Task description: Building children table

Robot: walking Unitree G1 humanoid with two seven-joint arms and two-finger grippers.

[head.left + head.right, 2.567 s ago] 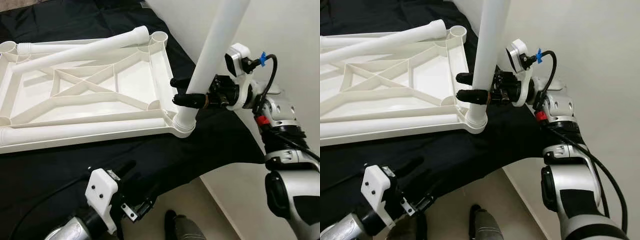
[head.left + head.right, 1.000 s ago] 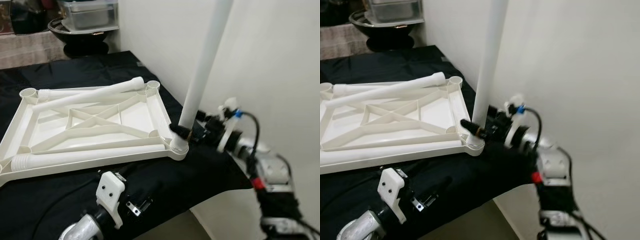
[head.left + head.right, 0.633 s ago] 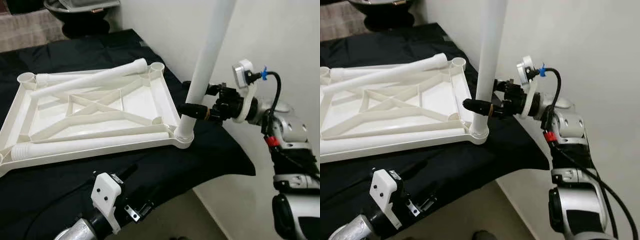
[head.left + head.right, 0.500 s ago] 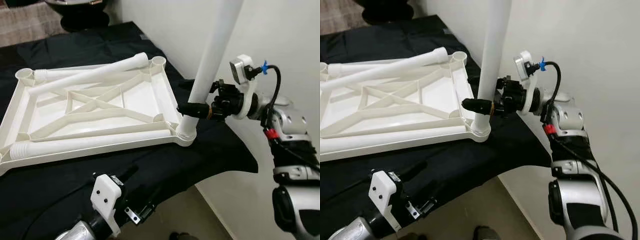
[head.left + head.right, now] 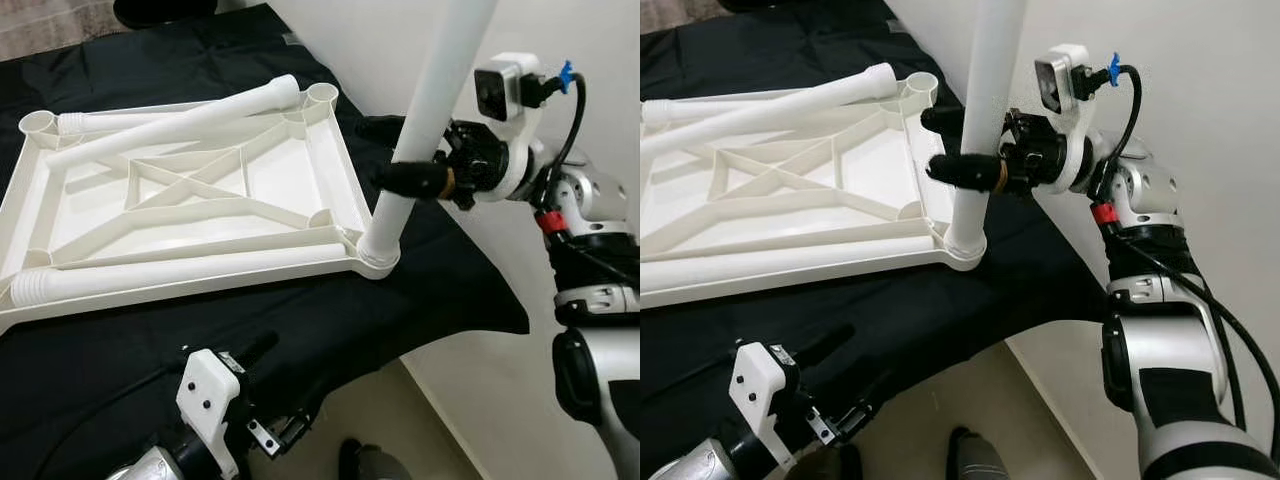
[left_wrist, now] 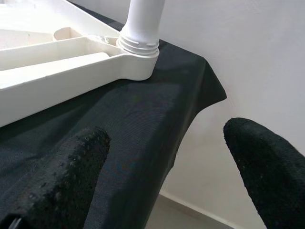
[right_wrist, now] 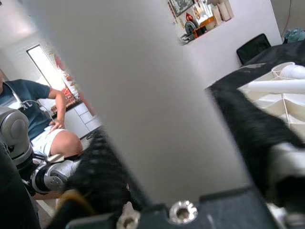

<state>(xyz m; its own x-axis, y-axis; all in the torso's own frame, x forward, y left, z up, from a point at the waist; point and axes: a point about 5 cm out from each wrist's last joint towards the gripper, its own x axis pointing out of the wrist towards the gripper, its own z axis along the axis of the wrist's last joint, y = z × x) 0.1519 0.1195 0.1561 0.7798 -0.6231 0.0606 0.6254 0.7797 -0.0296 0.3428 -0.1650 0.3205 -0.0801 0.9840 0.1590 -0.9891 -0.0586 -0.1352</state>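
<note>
The white table top (image 5: 285, 165) lies upside down on a black cloth. One white leg (image 5: 428, 110) stands upright in its near right corner socket (image 5: 378, 256). My right gripper (image 5: 386, 152) is open around that leg well above the socket, one black finger on each side. In the right wrist view the leg (image 7: 143, 95) sits between the fingers (image 7: 102, 167). Loose legs lie on the top, one diagonally (image 5: 180, 120) and one along the near edge (image 5: 180, 272). My left gripper (image 6: 167, 176) hangs open above the cloth's front edge, holding nothing.
The black cloth (image 5: 450, 280) ends at a corner by the white wall (image 5: 560, 30) on the right, close behind the upright leg. Floor and my foot (image 5: 365, 465) lie below the front edge. A seated person (image 7: 28, 114) appears in the right wrist view.
The head camera has tilted and shifted, so the whole scene has moved in view. My right gripper has opened around the upright leg, now slightly higher above the socket. The left gripper remains open.
</note>
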